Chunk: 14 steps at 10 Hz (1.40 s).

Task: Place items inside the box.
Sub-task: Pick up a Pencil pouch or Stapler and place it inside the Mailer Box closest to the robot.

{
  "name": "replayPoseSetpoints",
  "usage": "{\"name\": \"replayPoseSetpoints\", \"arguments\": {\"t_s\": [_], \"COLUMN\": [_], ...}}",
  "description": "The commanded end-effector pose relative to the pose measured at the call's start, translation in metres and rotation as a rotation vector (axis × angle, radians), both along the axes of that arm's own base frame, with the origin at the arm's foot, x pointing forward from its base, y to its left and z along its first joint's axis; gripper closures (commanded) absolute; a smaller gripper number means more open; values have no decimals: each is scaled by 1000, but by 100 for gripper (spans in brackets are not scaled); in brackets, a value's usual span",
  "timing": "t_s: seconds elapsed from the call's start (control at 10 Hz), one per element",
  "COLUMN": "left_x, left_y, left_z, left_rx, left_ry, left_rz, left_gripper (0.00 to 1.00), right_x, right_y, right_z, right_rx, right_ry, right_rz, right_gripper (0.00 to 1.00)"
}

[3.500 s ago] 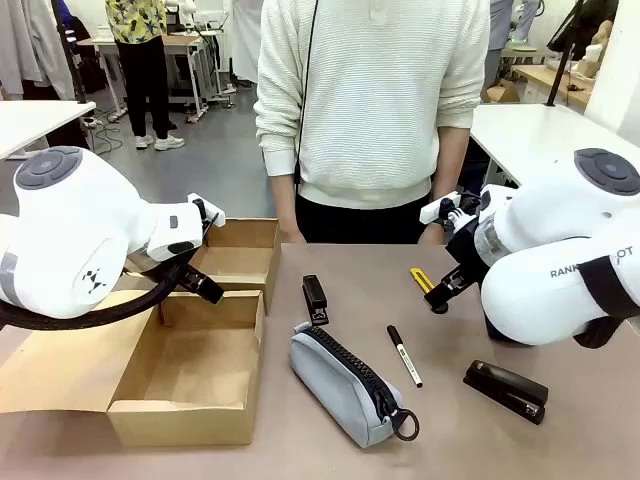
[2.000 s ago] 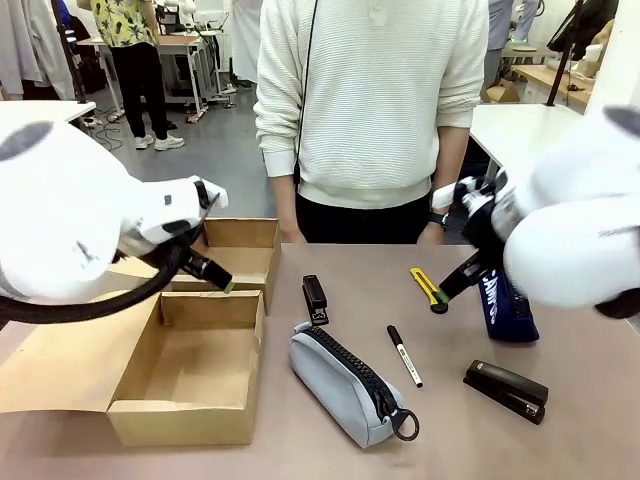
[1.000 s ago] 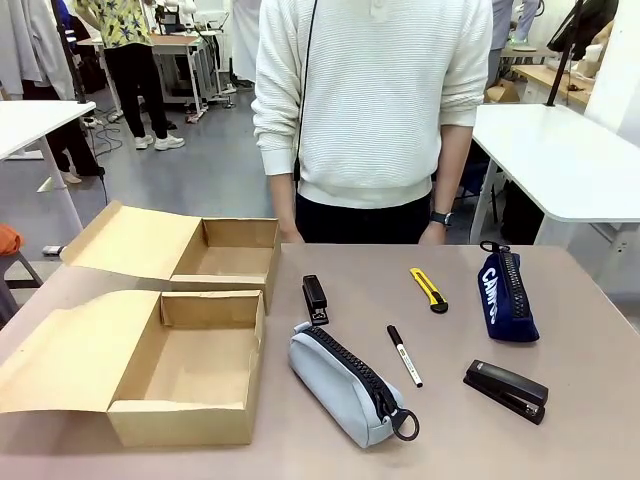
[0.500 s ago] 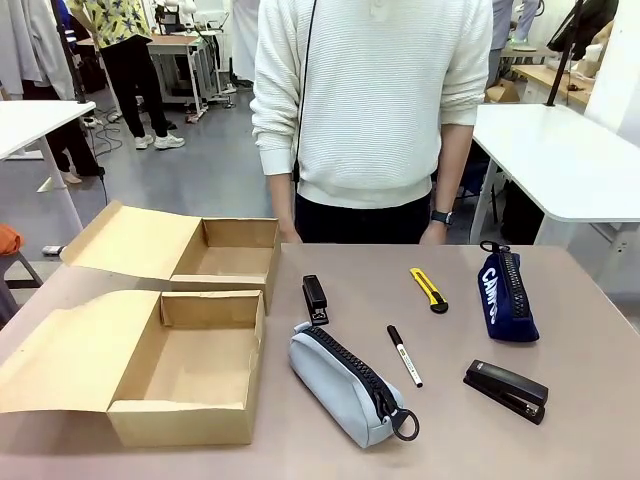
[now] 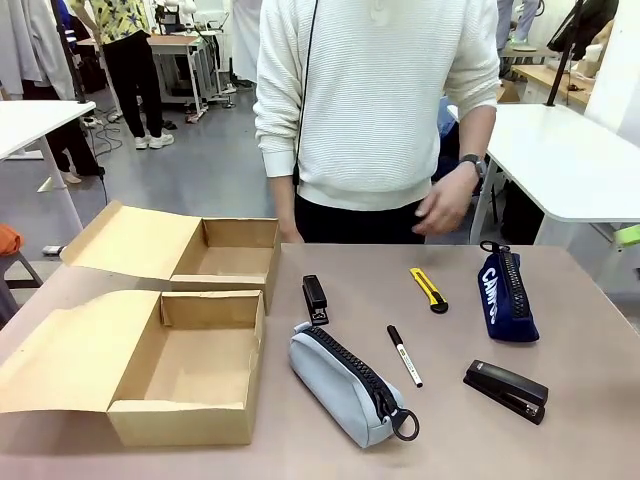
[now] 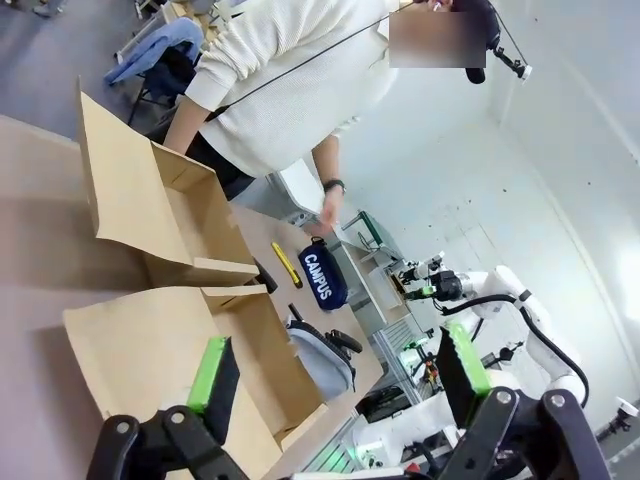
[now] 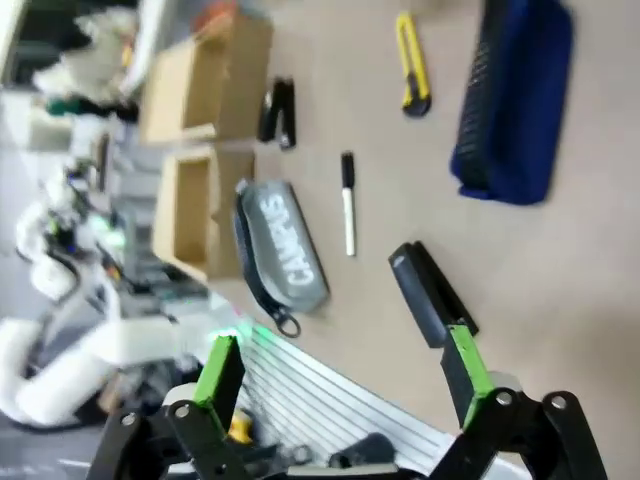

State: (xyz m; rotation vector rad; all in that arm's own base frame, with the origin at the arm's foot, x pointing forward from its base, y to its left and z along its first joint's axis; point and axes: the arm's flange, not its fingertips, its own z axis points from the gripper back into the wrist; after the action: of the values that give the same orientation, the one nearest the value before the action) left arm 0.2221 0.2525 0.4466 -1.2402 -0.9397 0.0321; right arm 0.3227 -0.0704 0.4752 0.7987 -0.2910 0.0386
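Six desk items lie loose on the table (image 5: 590, 430), none boxed. Front view: a soft grey pencil case (image 5: 350, 385), slim marker (image 5: 404, 355), yellow knife (image 5: 429, 289), navy case (image 5: 505, 295) and two hard black staplers (image 5: 505, 390) sit right of the open cardboard box (image 5: 180, 425). Left wrist view: the left gripper (image 6: 338, 370) gapes, empty. Right wrist view: the right gripper (image 7: 342, 375), spread wide, looks down at them; both arms are drawn back out of the front view.

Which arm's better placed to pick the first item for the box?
Right, probably. The right gripper is open, with a black stapler just ahead of it and the marker beyond. The left gripper, also open, faces the cardboard box, farther from both.
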Motion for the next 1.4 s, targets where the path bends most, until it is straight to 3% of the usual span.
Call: {"name": "replayPoseSetpoints", "arguments": {"t_s": [0.0,0.1,0.3,0.4,0.5,0.6,0.7,1.1,1.3], "left_x": [1,1,1,1,1,1,1,1,1], "left_y": [-1,-1,-1,-1,-1,-1,-1,-1,-1], "left_z": [4,4,4,4,4,4,4,4,4], "left_rx": [4,4,4,4,4,4,4,4,4], "left_ry": [-30,-30,-30,-30,-30,-30,-30,-30,-30], "left_rz": [2,2,2,2,2,2,2,2,2], "left_gripper": [0,0,0,0,0,0,0,0,0], "right_x": [-12,-22,-73,-103,-123,-127,-138,-138,-117], "right_y": [-28,-80,-176,-206,-224,-228,-221,-226,-135], "right_z": [-20,-17,-20,-29,-42,-51,-36,-40,-20], "right_rx": [56,150,339,407,419,466,398,417,263], "right_ry": [6,10,-85,-149,-147,-138,-89,-74,-43], "right_rz": [-24,-84,-323,-395,-541,-604,-498,-534,-299], "right_gripper": [0,0,0,0,0,0,0,0,0]}}
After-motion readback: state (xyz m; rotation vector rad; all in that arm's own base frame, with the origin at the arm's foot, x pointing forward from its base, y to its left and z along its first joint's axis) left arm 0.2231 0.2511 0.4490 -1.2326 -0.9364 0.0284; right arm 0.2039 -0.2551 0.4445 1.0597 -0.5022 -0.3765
